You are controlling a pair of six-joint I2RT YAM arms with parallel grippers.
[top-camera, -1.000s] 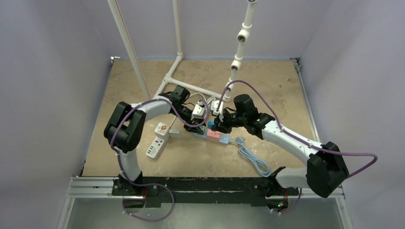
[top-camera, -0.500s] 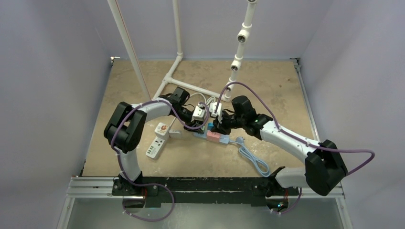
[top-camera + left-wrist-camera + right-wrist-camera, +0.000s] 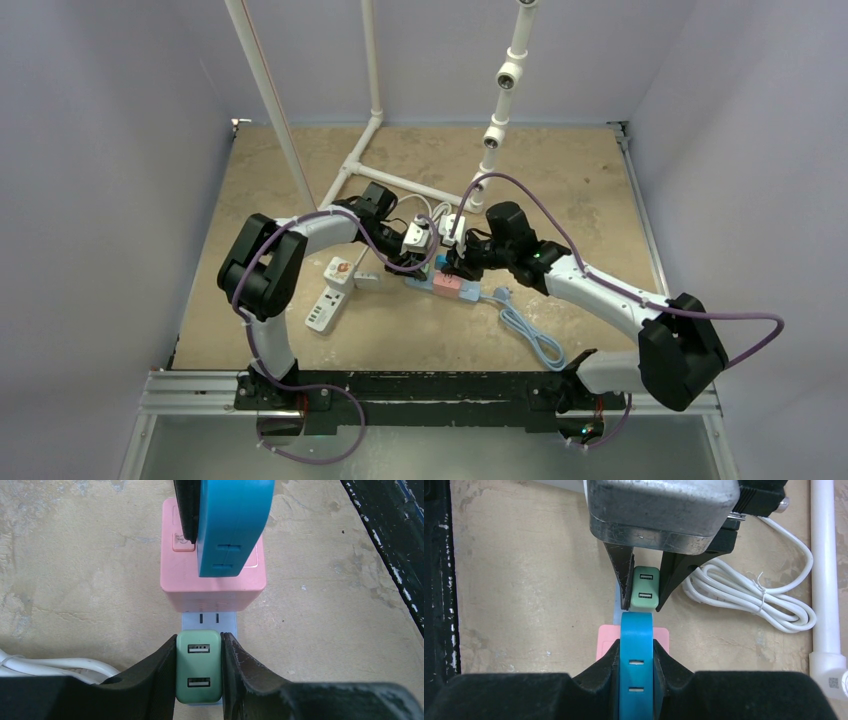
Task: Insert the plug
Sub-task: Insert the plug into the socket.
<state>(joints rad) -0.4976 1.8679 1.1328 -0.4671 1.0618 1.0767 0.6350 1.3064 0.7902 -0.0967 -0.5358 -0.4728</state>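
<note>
Left gripper [image 3: 198, 641]: jaws clamped on the green USB charger [image 3: 198, 672], one black finger [image 3: 159, 676] pressed to each side of it.
Green USB charger: two USB ports face up; it stands on the pale power strip [image 3: 227, 621], just beside the pink block [image 3: 212, 582]. Whether its prongs are fully seated cannot be told.
Open socket: one pair of slots [image 3: 209, 617] shows on the strip between charger and pink block.
Right gripper [image 3: 636, 647]: jaws closed on the blue plug [image 3: 636, 667], held upright.
Blue plug: directly over the pink block, its lower end at the block's top face.
Gap between grippers: small; the two sets of fingers meet nearly tip to tip over the strip.
White cable [image 3: 749, 597]: coiled and tied, lying beside the left gripper, near a white PVC pipe [image 3: 824, 570].
Pale blue cord [image 3: 530, 335]: loops away from the strip's end towards the right arm.
White power strips [image 3: 325, 308]: lie left of the work, apart from it.
</note>
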